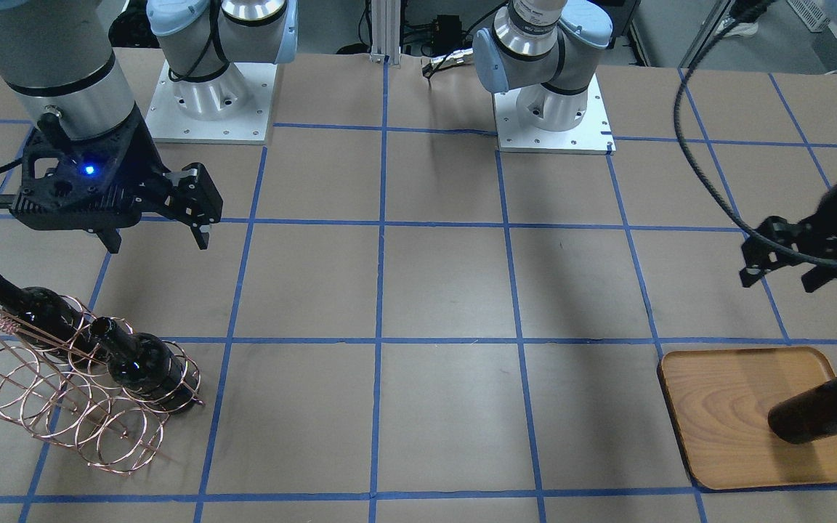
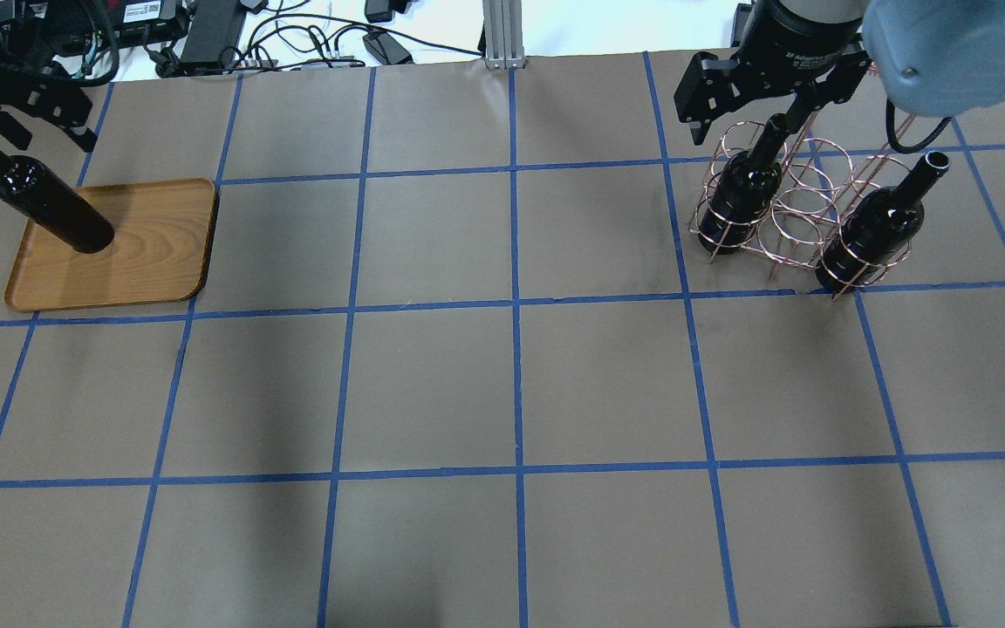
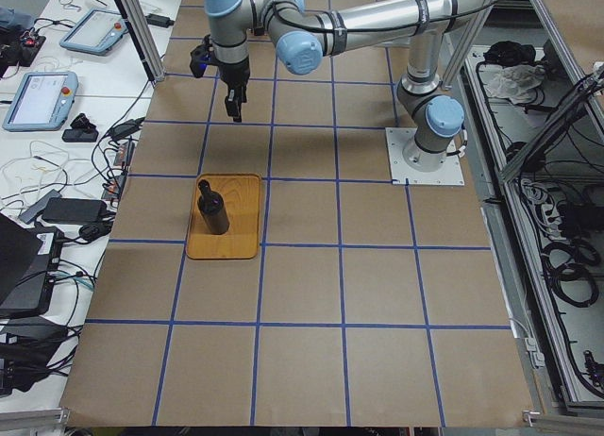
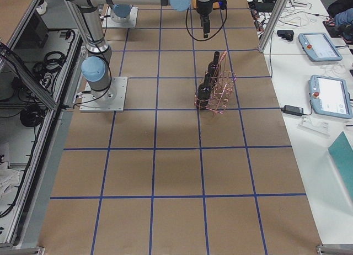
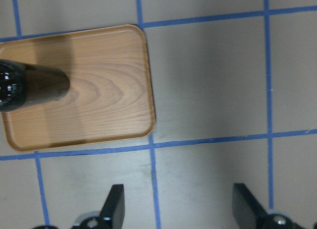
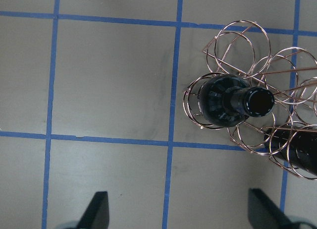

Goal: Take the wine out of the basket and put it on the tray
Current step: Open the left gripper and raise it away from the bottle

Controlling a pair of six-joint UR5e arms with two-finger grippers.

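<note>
1. Light-brown square wooden tray with rounded corners (image 2: 158,262): lies flat on the left side of the desk (image 2: 511,384), well apart from the rack.
2. Glossy near-black glass wine bottle, first of three (image 2: 49,205): stands upright on the tray, towards its left part. Nothing grips it. Judged delivered.
3. Rose-gold wire basket of round rings with twisted handle (image 2: 795,218): stands on the right side of the desk, far half.
4. Second black bottle (image 2: 742,192): upright in a left-hand ring of the basket, neck pointing up. Not yet taken.
5. Third black bottle (image 2: 873,231): upright in a right-hand ring, mouth open to view. Not yet taken.
6. Left end effector (image 5: 179,209): fingers spread wide, nothing between them. It hangs above the desk near the tray and clear of the first bottle.
7. Right end effector (image 6: 181,211): fingers spread wide, empty, raised beside the basket. The second bottle sits off to one side of its centre line, untouched.
8. Progress, judged: one bottle of three placed, two remaining in the basket. The next step appears to be lining up the right end effector over a bottle neck.
</note>
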